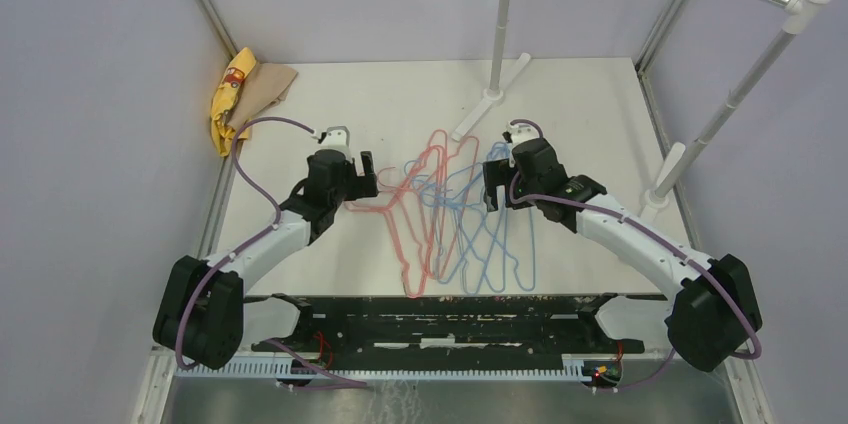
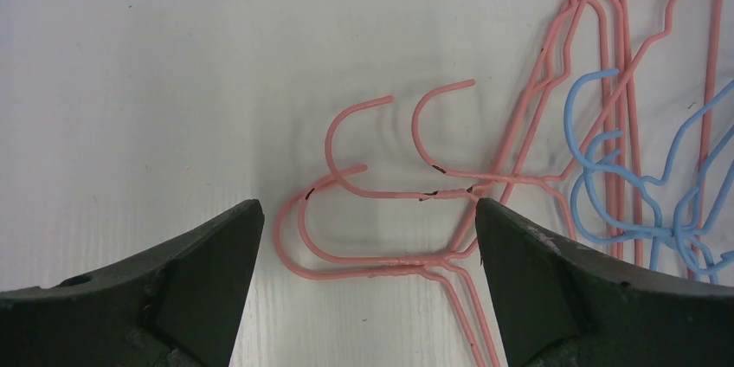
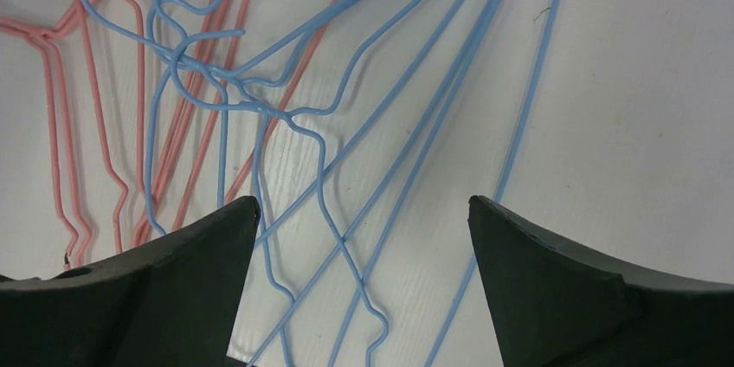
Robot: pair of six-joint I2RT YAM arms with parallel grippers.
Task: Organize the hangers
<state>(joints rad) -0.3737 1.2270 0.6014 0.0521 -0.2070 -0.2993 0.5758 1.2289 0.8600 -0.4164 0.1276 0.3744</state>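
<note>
A white surface [image 1: 400, 94], walled in by pale grey panels, is seen from above. A tangle of hangers [image 1: 455, 219] is spread flat on it at the middle, and every place below is given from that tangle. Within it the pink-red hangers [image 1: 412, 234] are massed on the left and the light blue hangers [image 1: 505, 244] on the right, with wires crossed where the two colours meet. The left claw [image 1: 366, 176] is held at the tangle's left edge and the right claw [image 1: 493, 184] at its right edge. An upright rack pole [image 1: 500, 19] is planted just behind the tangle, a slanted rack pole [image 1: 735, 94] well to its right, and a yellow cloth [image 1: 228, 99] far to its back left.

In the left wrist view, the left claw [image 2: 365, 211] is shown with its jaws spread wide and nothing clamped. The hooked tops of the pink-red hangers [image 2: 394, 265] are seen on the surface in the gap between the fingers; contact cannot be judged. The light blue hangers [image 2: 645, 230] are knotted together further right.

In the right wrist view, the right claw [image 3: 363, 202] is likewise parted and nothing is gripped. The crossed wires of the light blue hangers [image 3: 260, 103] are laid beneath and ahead of it, with the pink-red hangers [image 3: 199, 107] beyond them to the left.
</note>
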